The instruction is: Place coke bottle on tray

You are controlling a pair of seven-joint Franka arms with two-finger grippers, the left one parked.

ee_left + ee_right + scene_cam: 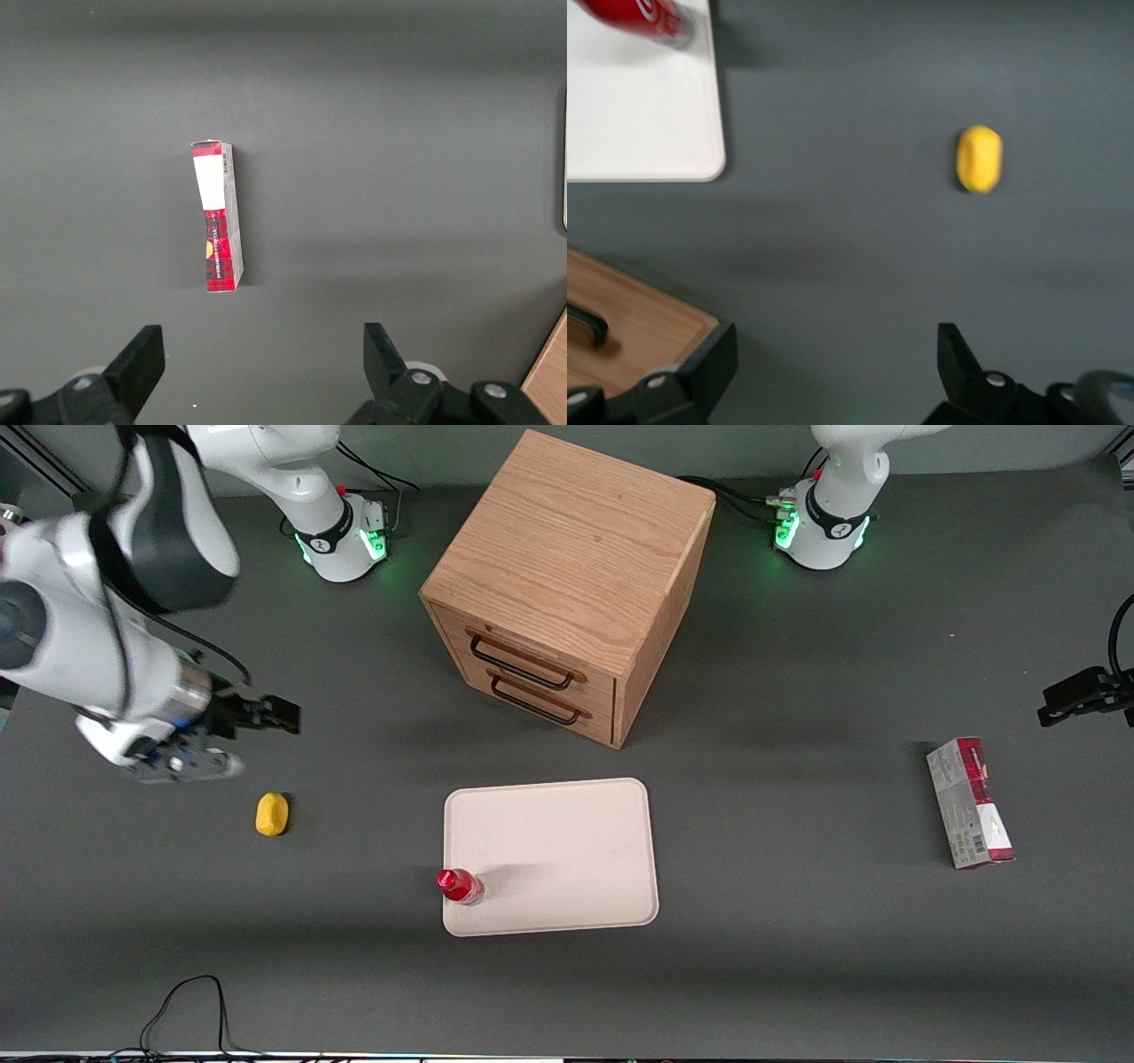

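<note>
We see the coke bottle (460, 886) standing upright on the tray (567, 850), at its corner nearest the front camera on the working arm's side. The gripper (266, 715) hangs above the tabletop, fingers spread and empty, near the yellow object (272, 814).

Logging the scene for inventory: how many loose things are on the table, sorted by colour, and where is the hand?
Red: 2, the coke bottle and the carton
Cream-white: 1, the tray
Yellow: 1, the lemon-like object
Wood: 1, the drawer cabinet
Total: 5
The hand hangs open, away from the bottle.
</note>
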